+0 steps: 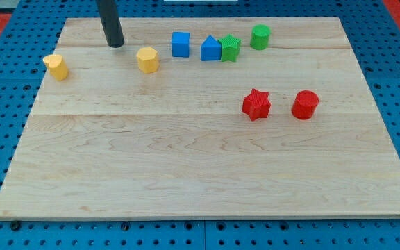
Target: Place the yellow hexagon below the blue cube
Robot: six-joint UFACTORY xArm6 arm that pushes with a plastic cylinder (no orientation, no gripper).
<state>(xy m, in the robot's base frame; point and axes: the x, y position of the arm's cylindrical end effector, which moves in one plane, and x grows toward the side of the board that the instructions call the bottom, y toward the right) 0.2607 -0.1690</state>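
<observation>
The yellow hexagon (147, 60) lies near the view's top, left of centre. The blue cube (180, 44) sits just up and to the right of it, a small gap apart. My tip (115, 44) rests on the board to the upper left of the yellow hexagon, a short gap away and not touching it. The rod rises out of the view's top.
A yellow heart-like block (57, 67) lies at the far left. A blue house-shaped block (211, 49) touches a green star (230, 48), with a green cylinder (260, 37) beyond. A red star (256, 104) and a red cylinder (305, 105) lie at mid right. The wooden board (186, 173) sits on a blue pegboard.
</observation>
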